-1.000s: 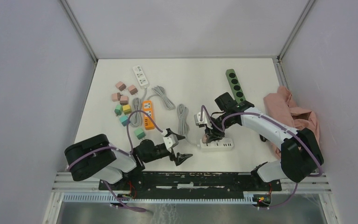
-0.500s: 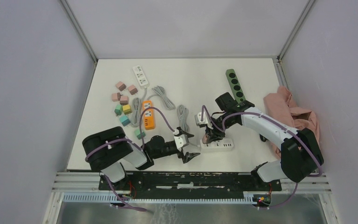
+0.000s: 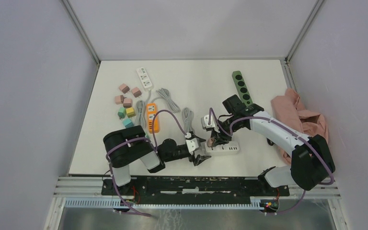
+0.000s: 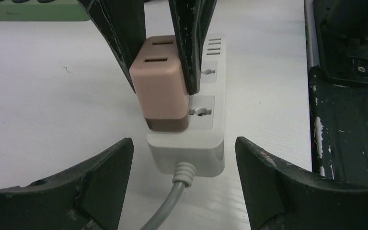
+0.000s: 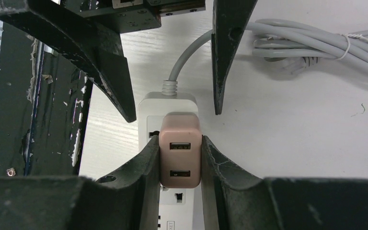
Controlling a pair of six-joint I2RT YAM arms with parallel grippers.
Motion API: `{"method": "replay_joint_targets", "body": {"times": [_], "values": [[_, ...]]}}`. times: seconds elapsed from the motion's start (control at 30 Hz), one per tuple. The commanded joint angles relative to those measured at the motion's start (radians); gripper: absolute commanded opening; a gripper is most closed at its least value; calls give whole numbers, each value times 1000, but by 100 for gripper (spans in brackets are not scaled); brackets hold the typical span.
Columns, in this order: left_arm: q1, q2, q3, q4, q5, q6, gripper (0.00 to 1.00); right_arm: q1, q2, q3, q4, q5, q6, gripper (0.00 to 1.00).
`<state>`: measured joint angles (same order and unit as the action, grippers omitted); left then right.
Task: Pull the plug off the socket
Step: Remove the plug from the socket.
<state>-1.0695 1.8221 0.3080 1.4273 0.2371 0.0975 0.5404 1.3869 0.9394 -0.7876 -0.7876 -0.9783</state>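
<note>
Left wrist only: darker base of plug (image 4: 159, 86)

The plug (image 4: 160, 79) is pink over brown, the socket strip (image 4: 206, 139) white, its cable (image 4: 168, 200) grey.

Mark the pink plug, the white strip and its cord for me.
plug (image 5: 180, 159): right wrist view, top face between the USB ports.
strip (image 4: 184, 153): left wrist view, near end face.
cord (image 4: 184, 171): left wrist view, ribbed collar at the strip.
</note>
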Motion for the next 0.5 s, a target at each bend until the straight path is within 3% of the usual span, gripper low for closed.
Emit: {"method": "replay_joint_targets", "body": {"times": [0.0, 0.1, 0.2, 0.3, 0.37, 0.47], "values": [[-9, 20, 44, 87, -6, -25, 82, -3, -26, 5, 25, -87, -19, 0], [-9, 35, 56, 91, -2, -35, 79, -1, -23, 4, 26, -91, -20, 0], [-9, 47, 59, 105, 5, -51, 68, -2, -24, 2, 26, -88, -22, 0], [-9, 51, 54, 115, 1, -65, 33, -2, -22, 2, 25, -83, -28, 0], [-9, 51, 51, 116, -4, -69, 16, -2, -20, 2, 17, -80, -37, 0], [-7, 56, 51, 105, -16, -73, 3, 5, -21, -14, 17, -105, -50, 0]]}}
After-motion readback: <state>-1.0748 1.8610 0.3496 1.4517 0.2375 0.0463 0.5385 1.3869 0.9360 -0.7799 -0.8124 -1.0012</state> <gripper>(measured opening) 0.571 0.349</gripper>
